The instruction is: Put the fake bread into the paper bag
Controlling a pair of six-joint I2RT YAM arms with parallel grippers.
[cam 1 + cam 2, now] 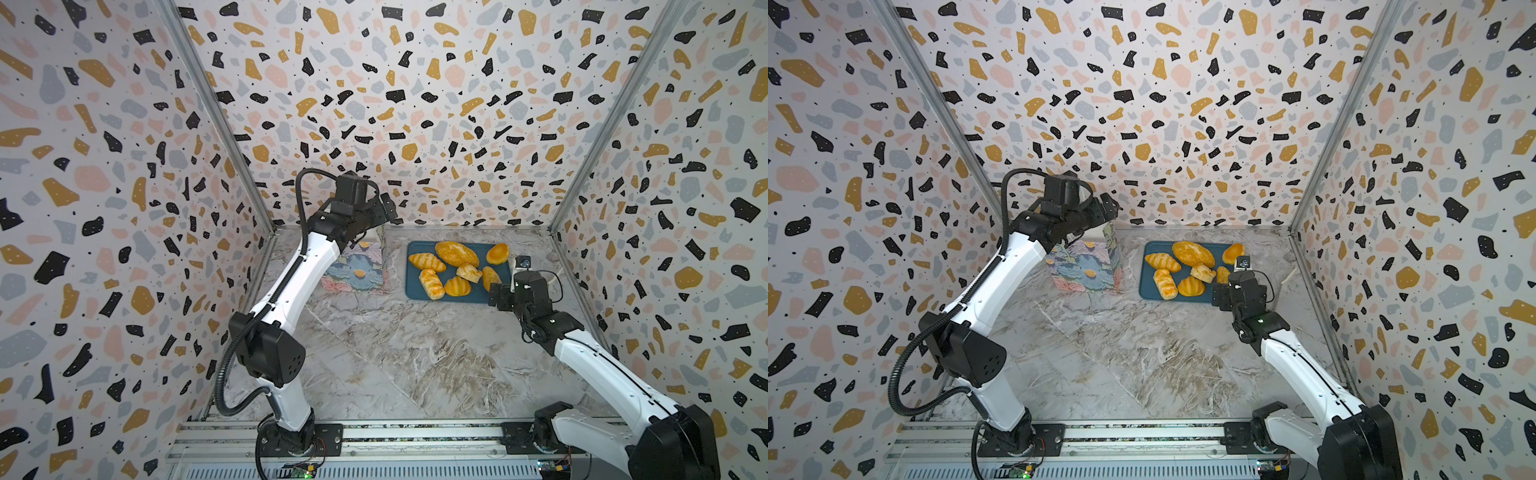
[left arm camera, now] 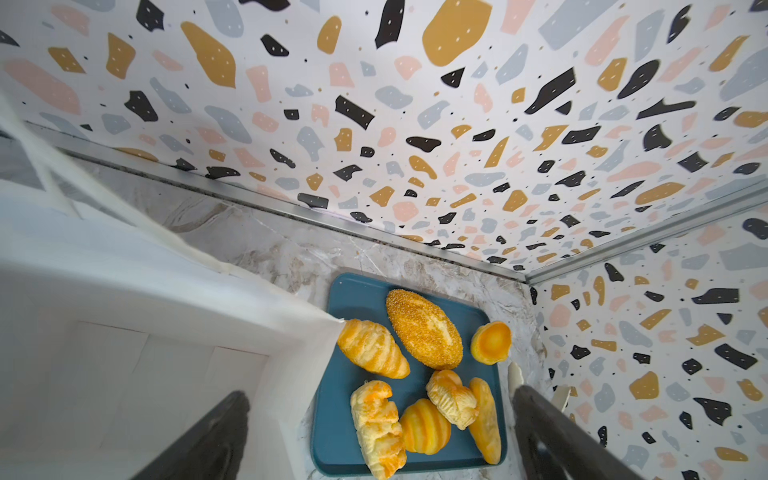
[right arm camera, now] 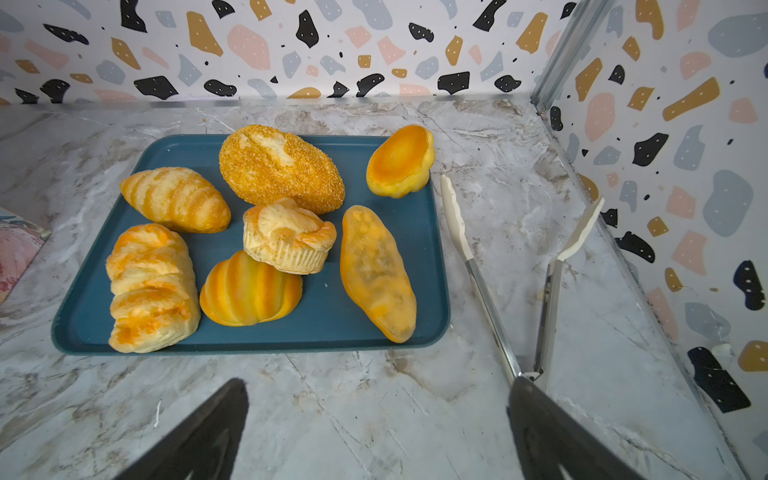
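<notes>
Plainly nothing is bagged: seven glossy golden toy breads (image 3: 286,237) lie on the dark-teal flat tray (image 3: 324,307), three o'clock from the upright floral paper bag (image 1: 357,266); my left tool (image 2: 376,399) and right tool (image 3: 379,386) gape wide, empty.

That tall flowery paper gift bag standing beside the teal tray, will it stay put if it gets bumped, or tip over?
Likely tippy: the upright flower-printed paper bag stands tall on a small base. Probably light too, since what shows of its white inside looks empty in the left wrist view. Its thin paper walls would likely flex under a push rather than resist.
</notes>
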